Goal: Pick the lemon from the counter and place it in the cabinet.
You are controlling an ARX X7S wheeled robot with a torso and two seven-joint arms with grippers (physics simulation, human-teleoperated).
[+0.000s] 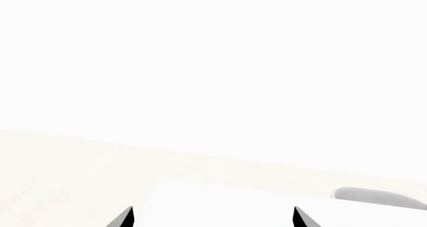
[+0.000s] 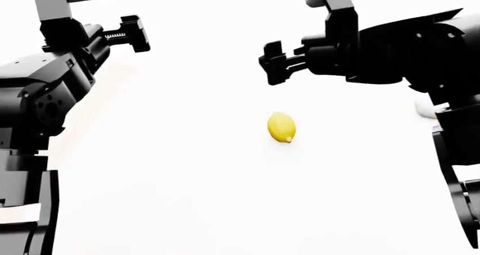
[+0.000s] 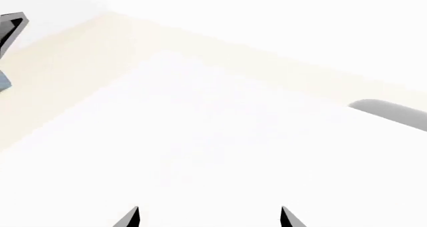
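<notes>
The lemon (image 2: pixel 281 127), small and yellow, lies alone on the plain white counter (image 2: pixel 225 199) in the head view. My left gripper (image 2: pixel 131 33) hangs up at the far left, well away from the fruit. My right gripper (image 2: pixel 271 62) hovers above and slightly beyond the lemon, not touching it. In both wrist views the gripper tips stand wide apart with nothing between them: left gripper (image 1: pixel 213 218), right gripper (image 3: pixel 209 218). Neither wrist view shows the lemon. The cabinet is out of view.
A grey rounded shape (image 3: pixel 390 111) lies on the counter toward the cream back strip, also seen as the grey shape (image 1: pixel 380 196). A dark-framed edge (image 3: pixel 10 27) and a blue-grey sliver (image 3: pixel 3 81) show at the right wrist view's border.
</notes>
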